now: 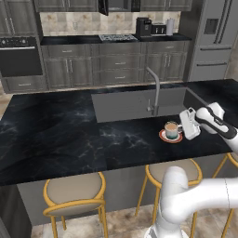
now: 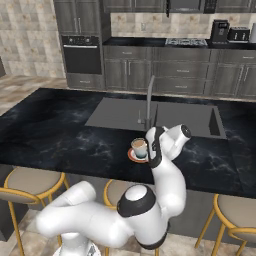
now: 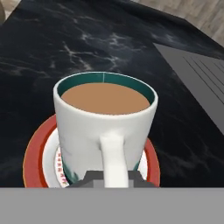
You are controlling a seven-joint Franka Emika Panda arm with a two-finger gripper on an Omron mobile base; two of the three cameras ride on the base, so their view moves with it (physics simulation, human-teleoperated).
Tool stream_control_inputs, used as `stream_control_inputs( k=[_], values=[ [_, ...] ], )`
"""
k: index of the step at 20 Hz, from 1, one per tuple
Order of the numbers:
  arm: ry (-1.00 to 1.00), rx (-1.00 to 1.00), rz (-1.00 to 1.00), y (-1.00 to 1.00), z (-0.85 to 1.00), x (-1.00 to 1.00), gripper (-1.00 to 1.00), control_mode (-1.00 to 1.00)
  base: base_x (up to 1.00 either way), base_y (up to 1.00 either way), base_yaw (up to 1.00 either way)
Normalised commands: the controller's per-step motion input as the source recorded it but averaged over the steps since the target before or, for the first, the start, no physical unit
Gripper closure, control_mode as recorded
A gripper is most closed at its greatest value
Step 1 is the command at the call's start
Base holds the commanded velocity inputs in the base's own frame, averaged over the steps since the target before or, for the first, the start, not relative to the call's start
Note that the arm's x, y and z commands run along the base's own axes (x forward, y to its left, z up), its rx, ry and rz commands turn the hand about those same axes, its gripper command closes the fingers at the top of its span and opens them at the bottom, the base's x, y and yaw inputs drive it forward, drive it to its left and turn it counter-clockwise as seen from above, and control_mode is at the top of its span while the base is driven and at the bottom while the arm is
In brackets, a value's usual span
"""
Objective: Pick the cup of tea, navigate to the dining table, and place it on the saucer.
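Now cup of tea point(image 3: 105, 127) on saucer point(image 3: 37, 148), gripper point(image 3: 114, 177) clamped on handle — fingertips mostly hidden, dining table point(image 1: 56, 135) beneath

Quick headcount: one cup of tea point(image 1: 171, 129), one saucer point(image 1: 170, 137), one dining table point(image 1: 60, 135) with a black marble top, and set into it one grey sink point(image 1: 123, 104) with one faucet point(image 1: 155, 89). Stools with gold legs, I count three: first stool point(image 1: 73, 191), second stool point(image 1: 174, 171), third stool point(image 1: 232, 159). Back wall has one oven point(image 1: 19, 56), one stovetop point(image 1: 117, 37), one coffee machine point(image 1: 143, 27), one toaster point(image 1: 159, 29), and one fridge point(image 1: 214, 37).
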Motion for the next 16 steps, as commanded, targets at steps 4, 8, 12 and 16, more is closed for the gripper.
stream_control_inputs(
  k=[4, 8, 12, 16],
  values=[
    [0.00, 0.00, 0.00, 0.04, 0.00, -0.11, 1.00, -1.00, 0.00, 0.00, 0.00],
    [0.00, 0.00, 0.00, 0.12, 0.00, 0.00, 1.00, -1.00, 0.00, 0.00, 0.00],
    [0.00, 0.00, 0.00, 0.08, -0.01, 0.14, 1.00, -1.00, 0.00, 0.00, 0.00],
    [0.00, 0.00, 0.00, 0.00, -0.03, 0.22, 1.00, -1.00, 0.00, 0.00, 0.00]
  ],
)
